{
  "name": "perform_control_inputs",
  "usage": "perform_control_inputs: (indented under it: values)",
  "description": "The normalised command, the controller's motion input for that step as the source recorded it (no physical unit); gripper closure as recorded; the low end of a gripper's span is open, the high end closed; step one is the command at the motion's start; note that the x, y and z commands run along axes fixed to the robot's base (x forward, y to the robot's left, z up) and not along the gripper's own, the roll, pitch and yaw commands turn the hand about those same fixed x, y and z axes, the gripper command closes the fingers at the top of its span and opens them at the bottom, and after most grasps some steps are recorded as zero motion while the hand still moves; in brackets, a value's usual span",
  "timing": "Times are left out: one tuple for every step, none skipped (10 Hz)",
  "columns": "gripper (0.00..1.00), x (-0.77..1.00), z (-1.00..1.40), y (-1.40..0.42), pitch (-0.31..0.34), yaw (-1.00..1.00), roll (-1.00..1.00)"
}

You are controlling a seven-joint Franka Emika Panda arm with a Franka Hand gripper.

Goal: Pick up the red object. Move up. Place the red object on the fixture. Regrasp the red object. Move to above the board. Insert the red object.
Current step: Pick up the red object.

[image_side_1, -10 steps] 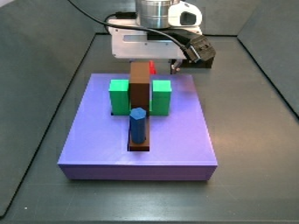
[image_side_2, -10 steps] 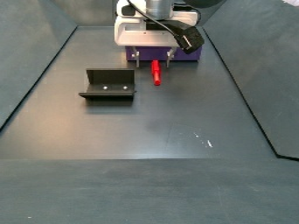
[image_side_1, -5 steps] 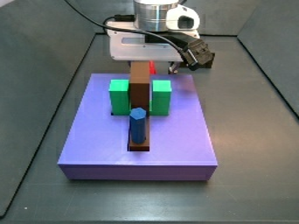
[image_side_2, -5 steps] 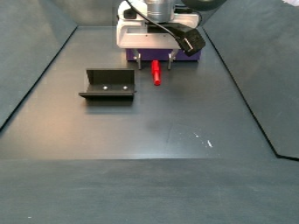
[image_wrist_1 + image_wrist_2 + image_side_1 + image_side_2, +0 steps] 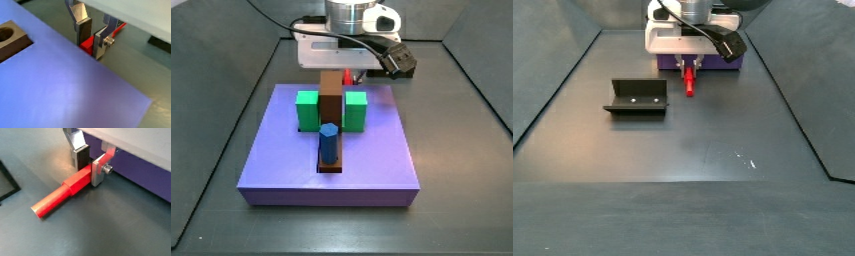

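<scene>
The red object is a small red peg lying flat on the grey floor beside the board; it also shows in a side view. My gripper is down at floor level, its silver fingers pressed against the two sides of the peg's thicker square end, shut on it. In a wrist view the gripper stands just past the board's edge, with a little of the red object showing between the pads. The fixture stands on the floor apart from the peg.
On the board stand two green blocks, a long brown bar between them and an upright blue peg. Dark walls enclose the grey floor.
The fingers have closed in from a wide stance onto the red object. The arm has stayed in place and the peg has shifted slightly.
</scene>
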Motion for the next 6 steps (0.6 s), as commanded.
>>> perform_control_inputs:
  values:
    - [1.0,0.0,0.0,0.0,0.0,0.0,0.0]
    - [1.0,0.0,0.0,0.0,0.0,0.0,0.0]
    - [1.0,0.0,0.0,0.0,0.0,0.0,0.0]
    - [1.0,0.0,0.0,0.0,0.0,0.0,0.0]
    - [1.0,0.0,0.0,0.0,0.0,0.0,0.0]
    - [1.0,0.0,0.0,0.0,0.0,0.0,0.0]
